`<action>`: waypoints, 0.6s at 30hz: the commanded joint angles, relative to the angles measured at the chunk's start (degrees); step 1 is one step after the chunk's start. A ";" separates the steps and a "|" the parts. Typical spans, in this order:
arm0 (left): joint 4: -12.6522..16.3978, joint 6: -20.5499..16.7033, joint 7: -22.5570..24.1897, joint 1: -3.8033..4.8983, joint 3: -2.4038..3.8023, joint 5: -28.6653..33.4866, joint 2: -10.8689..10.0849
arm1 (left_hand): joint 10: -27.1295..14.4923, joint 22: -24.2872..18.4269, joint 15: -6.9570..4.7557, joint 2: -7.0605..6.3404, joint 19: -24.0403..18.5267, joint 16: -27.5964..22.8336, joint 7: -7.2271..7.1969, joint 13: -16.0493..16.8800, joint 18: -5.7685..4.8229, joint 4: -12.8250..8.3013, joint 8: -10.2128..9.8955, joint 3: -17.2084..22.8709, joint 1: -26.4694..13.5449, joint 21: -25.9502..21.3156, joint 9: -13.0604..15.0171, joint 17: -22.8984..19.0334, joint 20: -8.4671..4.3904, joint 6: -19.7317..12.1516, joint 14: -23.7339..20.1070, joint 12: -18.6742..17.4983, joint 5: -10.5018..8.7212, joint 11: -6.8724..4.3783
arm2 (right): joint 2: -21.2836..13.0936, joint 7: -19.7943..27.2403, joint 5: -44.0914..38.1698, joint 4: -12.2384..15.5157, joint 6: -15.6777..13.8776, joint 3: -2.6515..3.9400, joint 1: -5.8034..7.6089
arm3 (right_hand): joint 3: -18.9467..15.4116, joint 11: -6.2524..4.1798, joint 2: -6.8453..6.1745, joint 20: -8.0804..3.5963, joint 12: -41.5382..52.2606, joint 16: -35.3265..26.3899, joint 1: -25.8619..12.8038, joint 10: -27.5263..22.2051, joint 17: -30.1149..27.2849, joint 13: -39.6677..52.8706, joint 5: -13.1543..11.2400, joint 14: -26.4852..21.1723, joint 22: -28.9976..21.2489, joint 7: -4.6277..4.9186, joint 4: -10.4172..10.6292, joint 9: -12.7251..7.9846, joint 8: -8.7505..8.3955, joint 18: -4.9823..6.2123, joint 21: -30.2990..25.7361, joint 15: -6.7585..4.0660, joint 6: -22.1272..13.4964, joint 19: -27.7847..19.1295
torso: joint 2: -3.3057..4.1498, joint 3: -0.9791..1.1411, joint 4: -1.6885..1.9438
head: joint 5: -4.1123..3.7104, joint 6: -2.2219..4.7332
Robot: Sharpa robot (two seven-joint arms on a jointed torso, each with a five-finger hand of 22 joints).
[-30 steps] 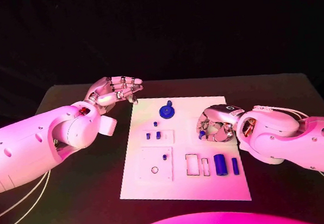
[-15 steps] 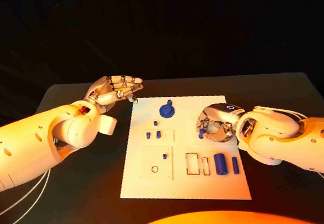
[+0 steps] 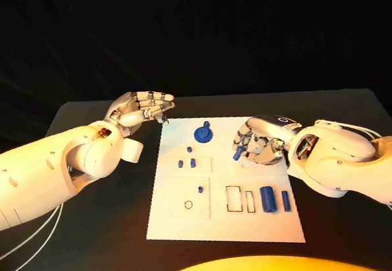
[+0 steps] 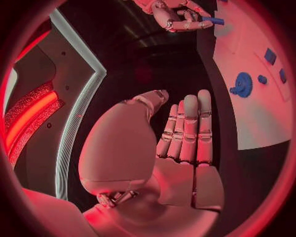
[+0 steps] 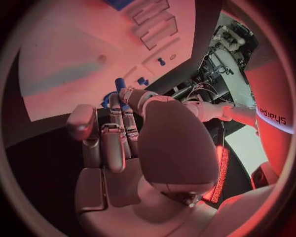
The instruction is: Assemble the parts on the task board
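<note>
One task board point(image 3: 264, 224), white, lies mid-table on the black table point(image 3: 95, 253). Two hands in view.

Right hand point(image 3: 259, 143) hangs over the board's right edge and pinches one small blue peg point(image 3: 239, 152) between thumb and fingers; the peg's tip sticks out toward the board's centre, clear of the surface. In the right wrist view the same peg point(image 5: 120, 85) shows above the fingertips, mostly hidden by them.

Left hand point(image 3: 141, 110) is raised just off the board's far left corner, fingers curled in together, nothing in them. The left wrist view shows its palm and fingers point(image 4: 185, 133) bare.

Blue parts counted on the board, head view:
- one round disc point(image 3: 202, 134) with a knob, far end;
- three small pieces point(image 3: 188, 161) in a cluster below it;
- one small piece point(image 3: 200, 190) on the raised square plate point(image 3: 179, 195);
- two cylinders lying on their sides, the left one thicker, near the right edge.

Two empty rectangular slots point(image 3: 239, 199) sit left of the cylinders; one small ring-shaped hole point(image 3: 188, 205) on the square plate.

The small pieces' shapes are too tiny to make out. The right forearm covers the table beside the board's right edge.
</note>
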 commanded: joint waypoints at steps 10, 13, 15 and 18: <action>-0.36 0.66 0.43 0.02 0.02 0.05 0.73 | -0.44 -0.06 -0.04 0.06 -0.15 -0.23 0.03 -0.06 0.33 0.04 0.30 -0.33 0.43 -0.33 -0.09 -0.01 0.42 -0.40 -0.54 0.37 0.19 0.02 | 7.83 3.25 2.89 0.15 0.29 -0.10 -1.80 | 0.05 -3.67 -0.09 -0.19 -0.48 0.09 -1.40 4.08 -0.38 0.04 -0.22 2.47 -0.31 0.40 -0.36 4.47 0.50 -1.00 -0.39 -0.27 -0.28 -0.30 | -0.01 -0.04 0.07 | 0.96 -0.14; -0.46 0.69 0.37 0.02 0.00 0.08 0.93 | -0.46 -0.06 -0.03 0.08 -0.16 -0.23 0.03 -0.06 0.33 0.06 0.32 -0.35 0.42 -0.33 -0.09 -0.01 0.43 -0.41 -0.55 0.40 0.19 0.03 | 10.11 3.88 2.24 -0.41 0.36 -0.20 -2.73 | 0.05 -3.67 -0.10 -0.19 -0.50 0.08 -1.44 4.07 -0.42 0.05 -0.23 2.46 -0.42 0.40 -0.40 4.49 0.51 -0.97 -0.53 -0.27 -0.30 -0.38 | 0.04 -0.03 0.11 | 1.23 -0.06; -0.49 0.72 0.33 0.02 -0.01 0.10 1.07 | -0.46 -0.06 -0.03 0.08 -0.16 -0.23 0.03 -0.06 0.33 0.06 0.32 -0.35 0.42 -0.33 -0.09 -0.01 0.43 -0.41 -0.55 0.40 0.19 0.03 | 11.72 4.38 1.71 -0.75 0.40 -0.25 -3.52 | 0.04 -3.67 -0.10 -0.19 -0.54 0.04 -1.51 4.05 -0.53 0.06 -0.23 2.44 -0.46 0.41 -0.45 4.53 0.52 -0.95 -0.59 -0.27 -0.35 -0.41 | 0.07 -0.07 0.08 | 1.43 -0.07; -0.48 0.74 0.31 0.02 -0.02 0.11 1.14 | -0.46 -0.06 -0.03 0.08 -0.16 -0.23 0.03 -0.06 0.33 0.06 0.32 -0.35 0.42 -0.33 -0.09 -0.01 0.43 -0.41 -0.55 0.40 0.19 0.03 | 13.18 4.75 1.24 -1.20 0.62 -0.29 -4.27 | 0.04 -3.67 -0.10 -0.18 -0.56 0.02 -1.54 4.03 -0.59 0.06 -0.23 2.43 -0.50 0.42 -0.48 4.54 0.52 -0.94 -0.64 -0.26 -0.37 -0.44 | 0.08 -0.14 0.04 | 1.61 -0.11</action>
